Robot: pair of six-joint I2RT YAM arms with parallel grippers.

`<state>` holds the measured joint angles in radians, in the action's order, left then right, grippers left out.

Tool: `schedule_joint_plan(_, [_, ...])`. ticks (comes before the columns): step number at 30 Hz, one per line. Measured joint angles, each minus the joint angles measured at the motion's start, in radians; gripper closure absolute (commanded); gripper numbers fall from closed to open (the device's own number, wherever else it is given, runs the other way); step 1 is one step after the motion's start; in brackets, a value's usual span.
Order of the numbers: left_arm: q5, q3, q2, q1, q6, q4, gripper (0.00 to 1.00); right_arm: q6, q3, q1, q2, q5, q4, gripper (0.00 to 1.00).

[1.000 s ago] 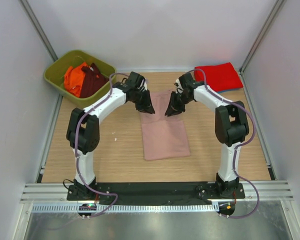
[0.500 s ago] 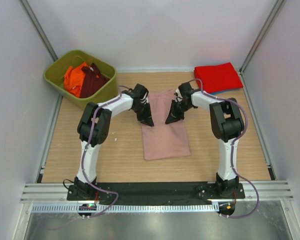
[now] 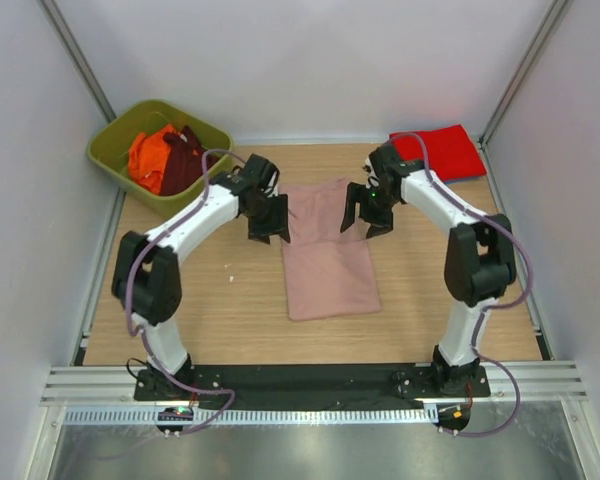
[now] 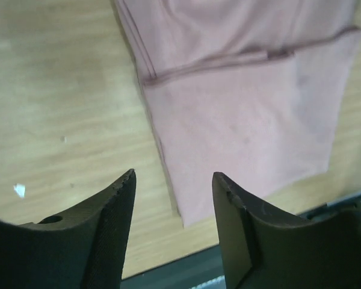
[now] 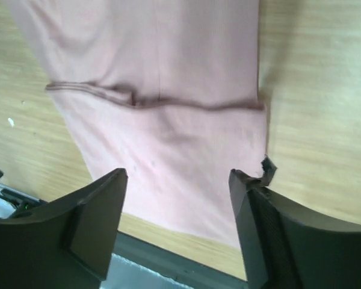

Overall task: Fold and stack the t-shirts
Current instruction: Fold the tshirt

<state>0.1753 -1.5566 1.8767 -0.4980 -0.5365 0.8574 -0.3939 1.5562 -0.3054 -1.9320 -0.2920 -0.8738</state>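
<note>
Folded pink t-shirt, long axis near-to-far, left hand, right hand, both open, empty

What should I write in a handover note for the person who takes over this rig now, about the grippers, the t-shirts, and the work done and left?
Left gripper: open, empty, over the left edge of the pink t-shirt.
Right gripper: open, empty, over its right edge.
Pink t-shirt: flat on the table, folded into a long narrow strip.
Red t-shirt: folded, far right corner.
Orange t-shirt and maroon t-shirt: crumpled in the green bin, far left.
Done: red folded, pink folded lengthwise.
Left, probably: fold pink shorter, stack it on red, then the two in the bin.
</note>
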Motion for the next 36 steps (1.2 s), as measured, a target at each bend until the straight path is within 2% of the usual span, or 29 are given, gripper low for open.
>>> schedule_joint_plan(4, [0.040,0.197,-0.214,0.000,-0.005,-0.013,0.41,0.003,-0.140,0.008,0.188,0.024,-0.020,0.16])
schedule_joint_plan(7, [0.111,0.370,-0.292,-0.003,-0.030,-0.062,0.41,0.000,-0.287,0.021,0.303,0.024,-0.018,0.18])
schedule_joint_plan(8, [0.144,0.467,-0.308,-0.006,-0.050,-0.110,0.42,-0.001,-0.339,0.028,0.329,0.020,-0.010,0.20])
schedule_joint_plan(10, [0.174,0.560,-0.309,-0.016,-0.084,-0.145,0.43,-0.005,-0.427,0.040,0.356,0.013,-0.003,0.27])
schedule_joint_plan(13, [0.198,0.668,-0.309,-0.048,-0.134,-0.198,0.44,-0.024,-0.553,0.053,0.381,0.004,0.012,0.32])
schedule_joint_plan(19, [0.208,0.699,-0.309,-0.143,-0.204,-0.309,0.44,-0.055,-0.660,0.054,0.436,-0.001,0.050,0.39])
schedule_joint_plan(25, [0.185,0.724,-0.333,-0.148,-0.267,-0.362,0.42,-0.085,-0.756,0.054,0.459,-0.008,0.131,0.48])
schedule_joint_plan(36, [0.177,0.760,-0.341,-0.147,-0.358,-0.417,0.43,-0.135,-0.857,0.066,0.492,-0.020,0.233,0.47])
